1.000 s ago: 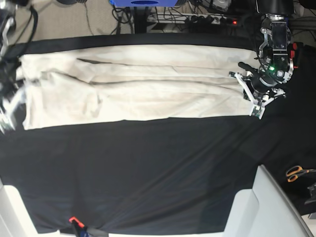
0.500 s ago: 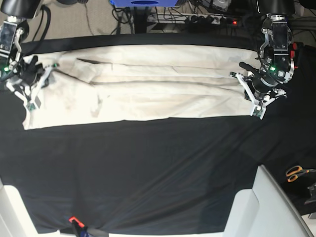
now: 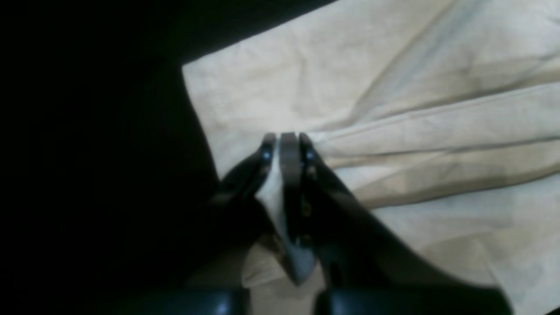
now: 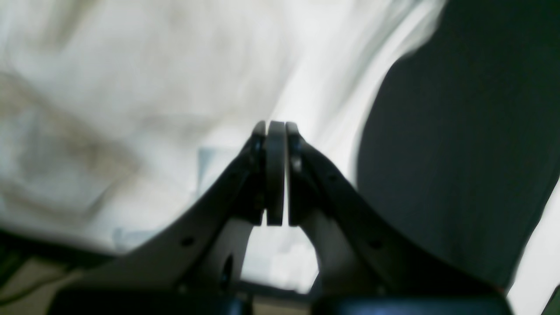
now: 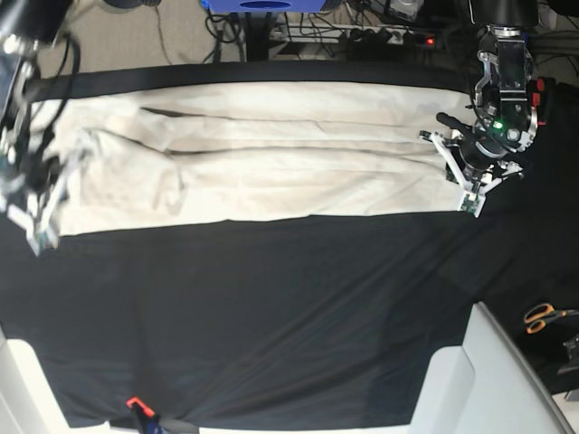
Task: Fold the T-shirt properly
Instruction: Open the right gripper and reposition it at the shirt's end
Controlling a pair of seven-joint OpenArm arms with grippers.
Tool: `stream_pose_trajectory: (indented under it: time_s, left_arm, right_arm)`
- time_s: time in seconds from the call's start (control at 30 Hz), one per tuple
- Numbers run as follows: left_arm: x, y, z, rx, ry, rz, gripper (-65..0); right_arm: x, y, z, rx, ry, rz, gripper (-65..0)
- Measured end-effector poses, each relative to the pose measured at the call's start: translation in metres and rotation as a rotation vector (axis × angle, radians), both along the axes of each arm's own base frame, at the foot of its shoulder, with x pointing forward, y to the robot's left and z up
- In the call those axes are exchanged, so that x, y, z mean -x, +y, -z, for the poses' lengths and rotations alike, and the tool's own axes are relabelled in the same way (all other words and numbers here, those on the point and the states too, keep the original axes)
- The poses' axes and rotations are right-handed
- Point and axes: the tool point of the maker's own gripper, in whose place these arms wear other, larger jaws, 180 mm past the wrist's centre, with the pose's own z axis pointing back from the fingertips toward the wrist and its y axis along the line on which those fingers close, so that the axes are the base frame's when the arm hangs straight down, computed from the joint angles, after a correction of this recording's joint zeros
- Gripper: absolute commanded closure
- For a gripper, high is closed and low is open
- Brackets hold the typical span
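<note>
The cream T-shirt (image 5: 271, 163) lies as a long folded band across the far part of the black table cloth (image 5: 271, 316). My left gripper (image 5: 463, 185) is at the band's right end. In the left wrist view it (image 3: 284, 142) is shut, with a sliver of the T-shirt (image 3: 415, 109) pinched between its fingers. My right gripper (image 5: 38, 221) is at the band's near-left corner. In the right wrist view it (image 4: 275, 129) is shut over the blurred T-shirt (image 4: 131, 109), with no cloth seen between its jaws.
Orange-handled scissors (image 5: 543, 316) lie at the right edge. A white panel (image 5: 488, 380) stands at the near right. A power strip and cables (image 5: 389, 36) run behind the table. A small orange and black item (image 5: 136, 405) sits at the front edge.
My right gripper has moved from the band's left end toward the near-left corner. The left edge of the T-shirt has shifted slightly. My left gripper has stayed in place.
</note>
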Motion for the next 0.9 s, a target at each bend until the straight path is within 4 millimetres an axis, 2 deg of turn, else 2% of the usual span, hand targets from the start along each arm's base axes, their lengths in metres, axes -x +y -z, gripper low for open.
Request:
stream_pose_trajectory:
  time_s: [0.07,0.2,0.3,0.53,0.73,0.9]
  left_arm:
    - [0.000,0.001,0.000,-0.002,0.000,-0.001,0.0]
    - [0.003,0.000,0.002,0.001,0.006,0.000,0.0]
    - [0.004,0.001,0.002,-0.003,0.006,-0.002,0.0]
    - [0.004,0.000,0.002,0.000,0.006,-0.001,0.0]
    - [0.003,0.000,0.002,0.000,0.005,-0.001,0.0]
    - [0.004,0.001,0.001,-0.003,0.006,0.000,0.0]
  right_arm:
    - [-0.022,-0.007,0.000,-0.027,-0.017,0.026,-0.3]
    - [-0.036,-0.020,0.027,-0.097,0.034,0.053,-0.2]
    - [-0.034,-0.032,0.050,-0.140,0.074,0.098,-0.2]
    - [-0.023,-0.056,0.083,-0.237,0.096,0.187,-0.2]
    - [-0.030,-0.068,0.081,-0.256,0.067,0.212,-0.2]
    - [-0.025,-0.072,0.082,-0.246,0.080,0.216,-0.2]
